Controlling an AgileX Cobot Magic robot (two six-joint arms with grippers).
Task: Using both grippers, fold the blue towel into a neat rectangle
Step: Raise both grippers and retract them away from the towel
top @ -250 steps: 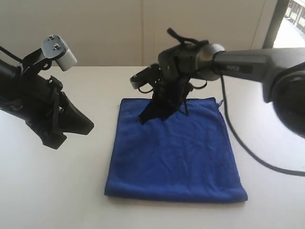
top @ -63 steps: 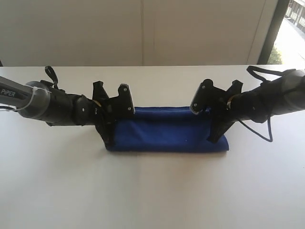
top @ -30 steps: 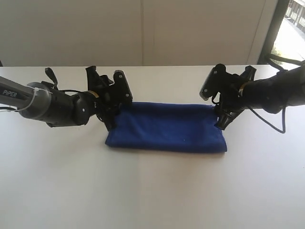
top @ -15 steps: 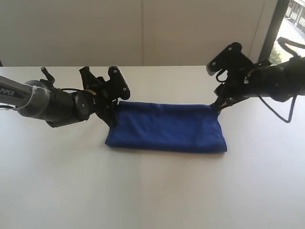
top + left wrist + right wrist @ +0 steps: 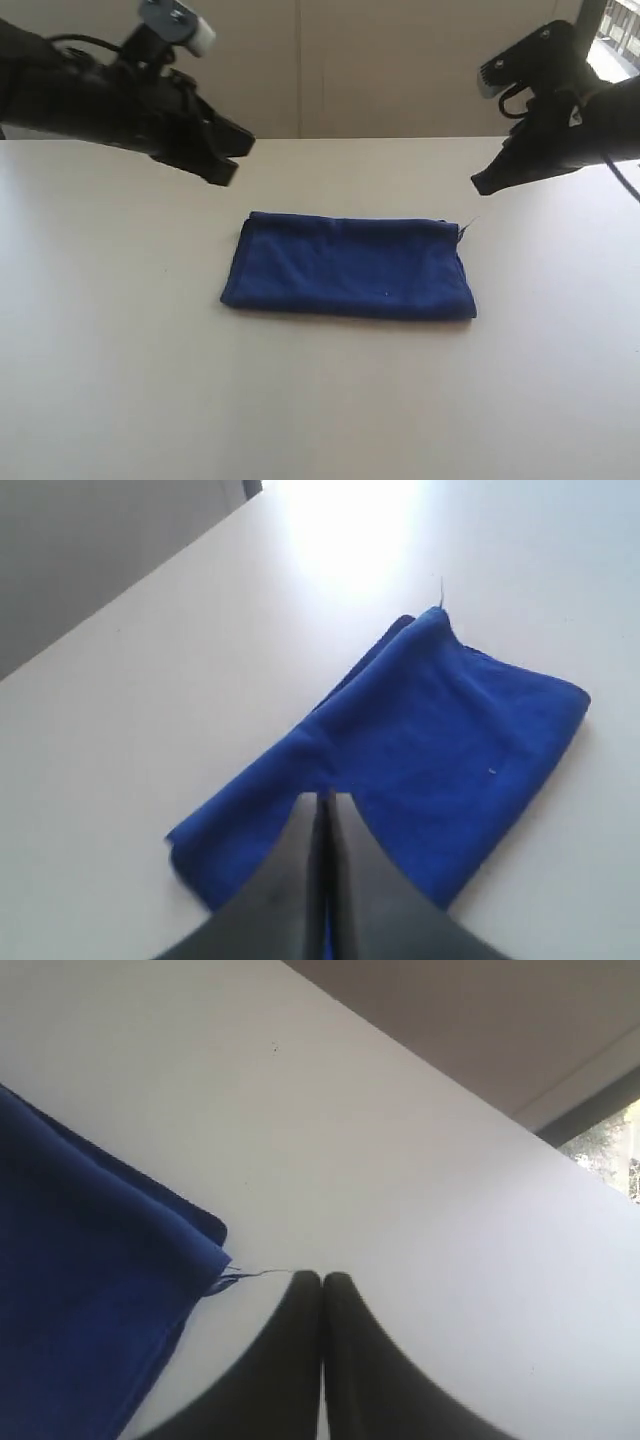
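1. Exterior view: I see the blue towel point(image 5: 350, 267) lying flat on the white table point(image 5: 320, 410), folded into a long rectangle near the middle. A loose thread point(image 5: 466, 228) sticks out at its far right corner.
2. Same view: my left gripper point(image 5: 232, 160) hangs in the air over the far left of the table, well apart from the towel and pointing down towards it. My right gripper point(image 5: 480, 185) hangs off the towel's far right corner, also clear of the cloth. Neither holds anything.
3. Left wrist view: the left fingers point(image 5: 300, 880) are pressed together with only a thin seam between them, and they grip nothing. Beyond their tips lies the towel point(image 5: 440, 740), its folded layers showing along one edge, with the thread point(image 5: 441, 585) at the farthest corner. Bare table point(image 5: 150, 680) surrounds it.
4. Right wrist view: the right fingers point(image 5: 290, 1360) are also closed flat against each other and empty. One corner of the towel point(image 5: 80, 1260) lies just beside their tips, apart from them. The frayed thread point(image 5: 255, 1275) trails from that corner towards the fingertips across the table point(image 5: 400, 1160).
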